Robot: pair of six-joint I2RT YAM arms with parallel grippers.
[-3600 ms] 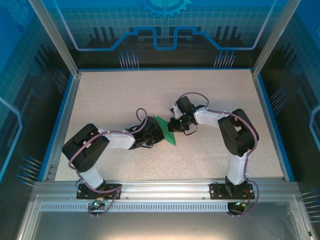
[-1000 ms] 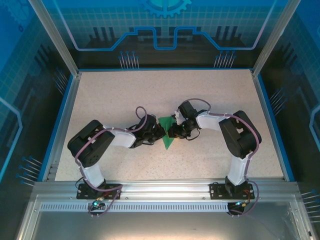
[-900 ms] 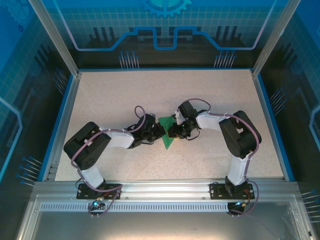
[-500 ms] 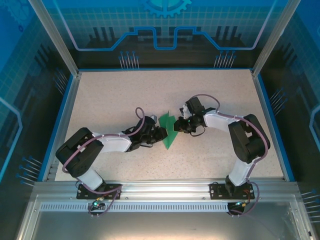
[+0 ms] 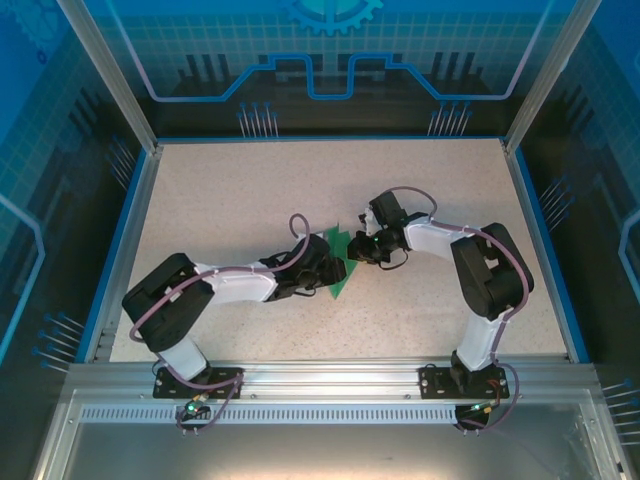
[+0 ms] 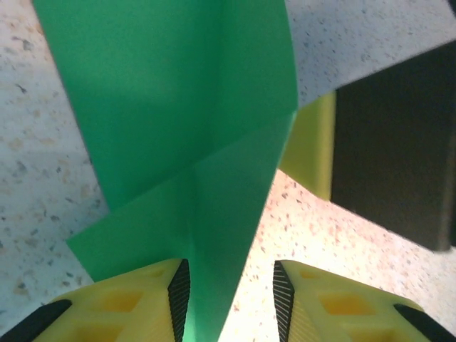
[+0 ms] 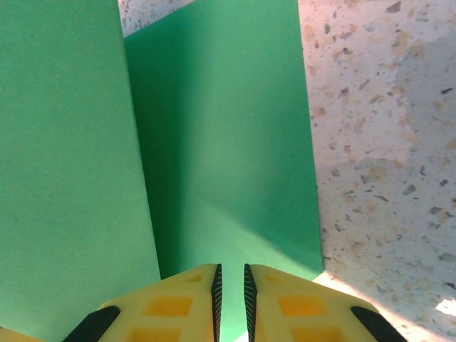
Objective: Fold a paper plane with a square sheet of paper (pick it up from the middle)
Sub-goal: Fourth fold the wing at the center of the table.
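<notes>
Desk (image 5: 250,190): pale speckled top. Both arms are bolted at its near edge and meet close to its middle.
Left arm (image 5: 240,283): stretches low over the left half of the desk, and its wrist ends at the middle.
Right arm (image 5: 490,275): rises from the right of the near edge and bends back toward the middle of the desk.
Green paper (image 5: 338,282): sits at the middle of the desk between the two wrists. It is already creased into a narrow shape that tapers toward the near edge, with part lying flat and part raised off the surface.
Left jaws: apart. In the left wrist view a folded edge of the paper runs down between them and brushes one pad, with bare desk showing in the rest of the gap, so nothing is clamped.
Right jaws: drawn almost together. A thin sliver of green shows between the pads, and it is paper lying beyond them, so they hold nothing yet.
Creases: one long fold runs along the paper, and a slanted fold crosses it in the left wrist view.
Handling: the paper is very light, thin and limp. It probably slides easily on the smooth desk and springs back unless a fold is pressed firmly, and a hard tug could crumple or tear it.
Where to hold: likely along the middle fold, where the doubled layers are stiffest, rather than on a loose single edge.
</notes>
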